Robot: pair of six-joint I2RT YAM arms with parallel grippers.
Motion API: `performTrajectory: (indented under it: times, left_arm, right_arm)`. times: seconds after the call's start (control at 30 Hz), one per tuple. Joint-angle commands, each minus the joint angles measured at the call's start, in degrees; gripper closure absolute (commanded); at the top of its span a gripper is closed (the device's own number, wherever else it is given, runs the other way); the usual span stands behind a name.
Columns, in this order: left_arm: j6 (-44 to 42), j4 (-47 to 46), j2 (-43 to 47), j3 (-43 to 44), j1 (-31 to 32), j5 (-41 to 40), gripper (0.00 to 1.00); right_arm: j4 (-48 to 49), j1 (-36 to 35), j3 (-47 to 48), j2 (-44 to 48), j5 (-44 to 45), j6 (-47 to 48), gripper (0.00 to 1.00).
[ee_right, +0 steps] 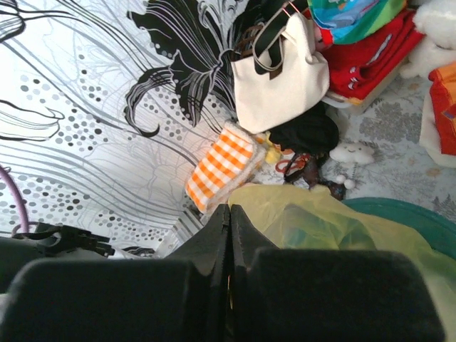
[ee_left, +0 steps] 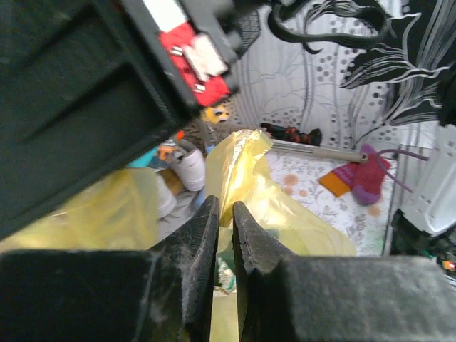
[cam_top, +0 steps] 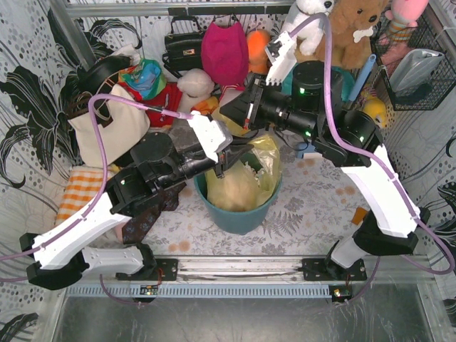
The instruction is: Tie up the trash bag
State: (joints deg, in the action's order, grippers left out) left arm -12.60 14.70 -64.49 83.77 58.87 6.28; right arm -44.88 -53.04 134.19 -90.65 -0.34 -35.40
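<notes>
Trash bag point(cam_top: 246, 178): one, translucent yellow, seated in the one teal bin point(cam_top: 239, 217) at mid-table. In the top view, two grippers are counted. The left gripper point(cam_top: 222, 167) is placed at the bag's 12 o'clock rim and the right gripper point(cam_top: 231, 117) just beyond it, so the mouth does not lie between them, with the left judged the nearer. In the left wrist view, the fingers point(ee_left: 203, 242) are drawn to a thin slit with yellow film apparently nipped in it. One flap rises from the tips toward 12 o'clock, its long axis running away from the gripper. In the right wrist view, the jaws are pressed fully together and the bag lies just past the tips toward 4 o'clock. Whether film is trapped there cannot be told. One cream tote point(ee_right: 285, 78) is noted at 12 o'clock, well apart. Judgement: the tie depends on one flap being held on each side of the mouth for crossing.
</notes>
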Motion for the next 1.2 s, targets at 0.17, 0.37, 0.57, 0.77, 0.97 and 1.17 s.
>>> performTrajectory:
  times: [0.17, 0.37, 0.57, 0.77, 0.97, 1.17]
  left_arm:
    - [-4.2, -4.6, 5.0, -2.6, 0.5, -15.3, 0.81]
    - [-4.4, -6.3, 7.6, -4.8, 0.6, -16.6, 0.82]
    - [-4.4, -6.0, 7.2, -5.0, 0.5, -17.2, 0.82]
    - [-3.8, -6.2, 6.9, -5.7, 0.5, -16.8, 0.82]
    - [-1.6, -2.1, 5.7, -3.3, 0.5, -12.6, 0.51]
    - [-3.1, 5.6, 4.7, 3.3, 0.5, -8.2, 0.22]
  right_arm:
    - [4.0, -0.4, -10.4, 8.1, 5.6, -2.4, 1.0]
    - [5.1, -0.4, -16.3, 12.3, 9.8, -2.9, 1.0]
    - [5.9, -0.4, -19.8, 14.9, 10.1, -4.5, 1.0]
    - [9.2, -0.4, -28.7, 19.2, 8.4, -9.0, 1.0]
    - [13.2, -0.4, -33.8, 21.2, 10.1, -10.3, 1.0]
    - [16.8, -0.4, -34.3, 20.2, 11.7, -8.9, 1.0]
